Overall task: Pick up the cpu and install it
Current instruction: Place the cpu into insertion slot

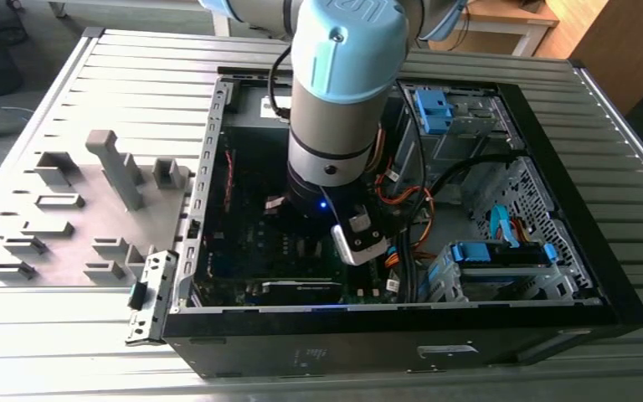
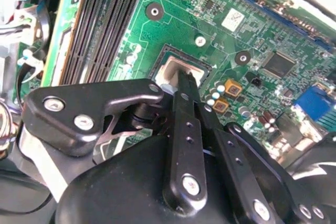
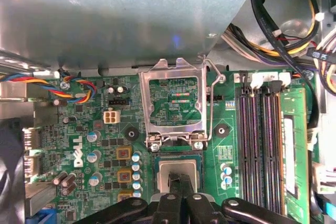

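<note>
A: Where is the chip?

B: You'll see the small tan-grey square cpu (image 3: 178, 168) (image 2: 169, 71) lying flat in the black square socket (image 3: 156, 174) on the green motherboard (image 3: 79, 106), just beside the opened silver metal load plate (image 3: 144, 103).

A: And the tool?

B: Your black two-fingered gripper (image 3: 181, 180) hangs over the cpu's face. Its fingers are drawn nearly together, narrower than the chip. You cannot tell whether they touch it.
</note>
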`<state>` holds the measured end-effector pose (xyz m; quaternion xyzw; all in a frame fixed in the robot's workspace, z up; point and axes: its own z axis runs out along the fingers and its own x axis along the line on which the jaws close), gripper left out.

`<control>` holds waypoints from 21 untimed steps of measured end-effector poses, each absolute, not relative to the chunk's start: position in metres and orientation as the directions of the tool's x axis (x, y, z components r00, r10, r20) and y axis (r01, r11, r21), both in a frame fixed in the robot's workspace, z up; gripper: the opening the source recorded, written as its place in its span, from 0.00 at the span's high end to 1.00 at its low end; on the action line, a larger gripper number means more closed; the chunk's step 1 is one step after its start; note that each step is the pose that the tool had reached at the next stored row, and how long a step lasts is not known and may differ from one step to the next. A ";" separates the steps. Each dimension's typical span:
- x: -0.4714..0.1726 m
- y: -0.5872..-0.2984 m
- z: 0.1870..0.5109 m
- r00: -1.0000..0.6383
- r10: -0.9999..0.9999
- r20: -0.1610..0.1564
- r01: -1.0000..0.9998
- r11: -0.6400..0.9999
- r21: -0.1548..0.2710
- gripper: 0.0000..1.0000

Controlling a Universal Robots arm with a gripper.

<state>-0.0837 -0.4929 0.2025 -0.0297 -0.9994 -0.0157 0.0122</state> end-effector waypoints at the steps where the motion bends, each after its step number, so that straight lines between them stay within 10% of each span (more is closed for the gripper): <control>1: -0.084 -0.493 0.205 -0.998 0.059 0.025 0.060 0.998 0.031 0.89; 21: -0.084 -0.493 0.235 -0.998 0.059 0.024 0.060 0.998 0.033 0.89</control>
